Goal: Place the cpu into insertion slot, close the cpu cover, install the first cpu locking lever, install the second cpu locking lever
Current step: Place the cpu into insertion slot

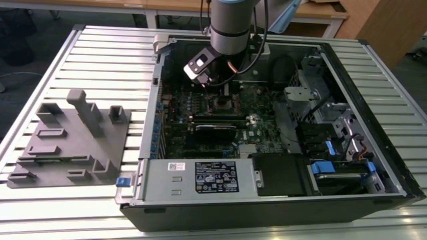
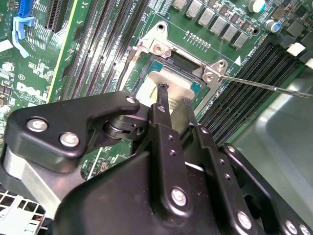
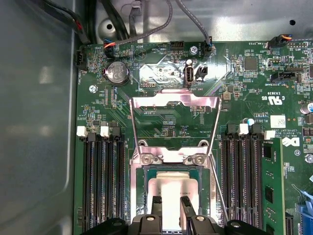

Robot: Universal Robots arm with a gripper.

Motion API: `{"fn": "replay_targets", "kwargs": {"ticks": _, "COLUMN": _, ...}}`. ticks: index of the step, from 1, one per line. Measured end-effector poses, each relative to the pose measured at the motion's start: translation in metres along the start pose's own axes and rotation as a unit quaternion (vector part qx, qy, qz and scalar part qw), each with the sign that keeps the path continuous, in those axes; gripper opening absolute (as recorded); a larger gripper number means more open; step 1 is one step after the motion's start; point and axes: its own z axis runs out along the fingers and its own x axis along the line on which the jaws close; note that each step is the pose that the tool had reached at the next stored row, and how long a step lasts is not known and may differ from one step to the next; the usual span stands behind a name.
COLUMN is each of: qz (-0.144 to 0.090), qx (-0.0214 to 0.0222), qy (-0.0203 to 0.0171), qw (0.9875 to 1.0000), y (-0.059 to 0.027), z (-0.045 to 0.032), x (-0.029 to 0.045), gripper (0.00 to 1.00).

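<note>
The cpu (image 3: pixel 171 188) (image 2: pixel 168 82), a flat square chip with a pale metallic top, lies flat in the insertion slot (image 3: pixel 139 196) on the green board. My gripper (image 3: pixel 170 203) (image 2: pixel 175 100) hangs straight over it. The thin black fingertips (image 3: pixel 156 201) stand slightly apart, with nothing between them, and the chip's top shows through the gap. The cpu cover (image 3: pixel 173 99), a silvery frame, is swung up and open behind the socket. A thin wire locking lever (image 2: pixel 264 86) (image 3: pixel 218 188) stands lifted beside the socket. In the exterior view the gripper (image 1: pixel 223 95) reaches down into the open computer case.
Black memory slots (image 3: pixel 100 181) flank the socket, and a memory stick (image 3: pixel 271 181) stands in one. A grey case wall (image 3: pixel 34 122) and cables (image 3: pixel 142 29) are close by. At the exterior view's left a grey fixture plate (image 1: pixel 67 140) lies on the slatted table (image 1: pixel 100 50).
</note>
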Motion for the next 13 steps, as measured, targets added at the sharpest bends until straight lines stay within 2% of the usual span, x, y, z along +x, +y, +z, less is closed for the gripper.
{"fn": "replay_targets", "kwargs": {"ticks": 8, "qz": 0.0, "qx": 0.0, "qy": 0.0, "qw": 1.0, "y": 0.0, "z": 0.0, "x": 0.0, "gripper": 0.29}}
{"fn": "replay_targets", "kwargs": {"ticks": 9, "qz": 0.0, "qx": 0.0, "qy": 0.0, "qw": 1.0, "y": 0.0, "z": 0.0, "x": 0.0, "gripper": 0.27}}
{"fn": "replay_targets", "kwargs": {"ticks": 10, "qz": 0.0, "qx": 0.0, "qy": 0.0, "qw": 1.0, "y": 0.0, "z": 0.0, "x": 0.0, "gripper": 0.2}}
{"fn": "replay_targets", "kwargs": {"ticks": 11, "qz": 0.0, "qx": 0.0, "qy": 0.0, "qw": 1.0, "y": 0.0, "z": 0.0, "x": 0.0, "gripper": 0.2}}
{"fn": "replay_targets", "kwargs": {"ticks": 13, "qz": 0.0, "qx": 0.0, "qy": 0.0, "qw": 1.0, "y": 0.0, "z": 0.0, "x": 0.0, "gripper": 0.11}}
